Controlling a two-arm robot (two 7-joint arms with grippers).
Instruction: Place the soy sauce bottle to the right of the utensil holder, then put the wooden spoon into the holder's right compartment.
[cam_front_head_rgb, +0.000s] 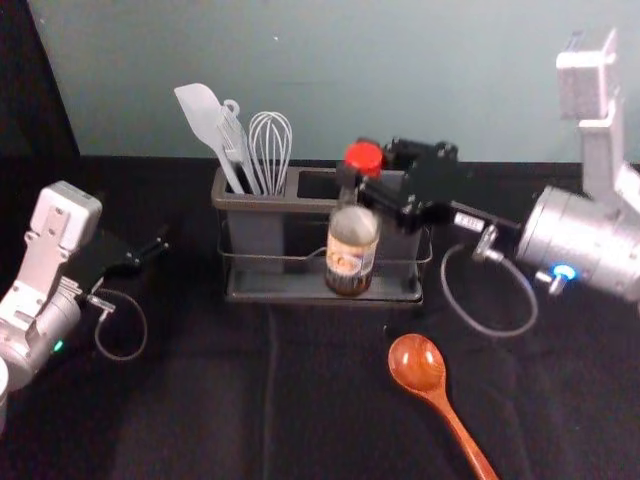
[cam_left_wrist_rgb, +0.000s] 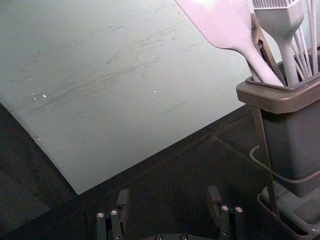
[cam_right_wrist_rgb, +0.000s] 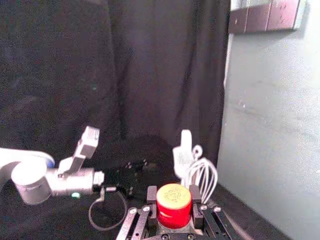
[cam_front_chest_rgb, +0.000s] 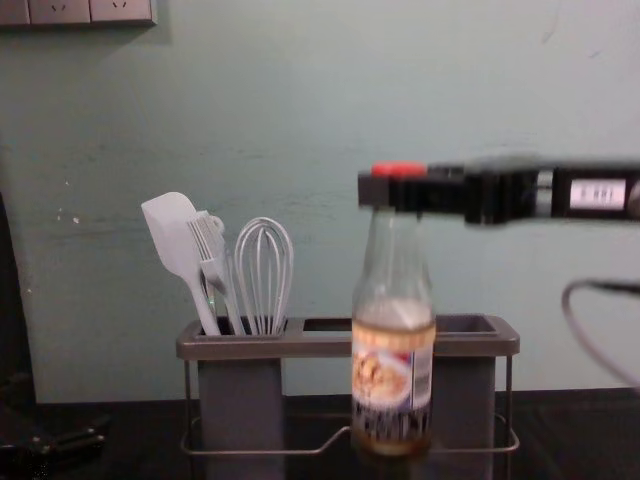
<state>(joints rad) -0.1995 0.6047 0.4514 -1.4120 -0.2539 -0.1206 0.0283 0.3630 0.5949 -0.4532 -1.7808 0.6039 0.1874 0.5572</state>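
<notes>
Nearest the chest camera, the soy sauce bottle (cam_front_chest_rgb: 393, 375) was upright in front of the utensil holder (cam_front_head_rgb: 291, 203), with the fingers of the right gripper (cam_front_head_rgb: 366, 176) closed around it at the red cap (cam_right_wrist_rgb: 174, 205). Well to the holder's left was the left gripper (cam_front_head_rgb: 152, 250), its fingers wide apart with nothing between them. On the surface (cam_front_head_rgb: 200, 400), the wooden spoon (cam_front_head_rgb: 418, 364) lay in front of the holder, its bowl toward it.

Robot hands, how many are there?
2. The right gripper is in front of the utensil holder, clamped around the top of the soy sauce bottle. The left gripper, its fingers open, is off to the holder's left.
</notes>
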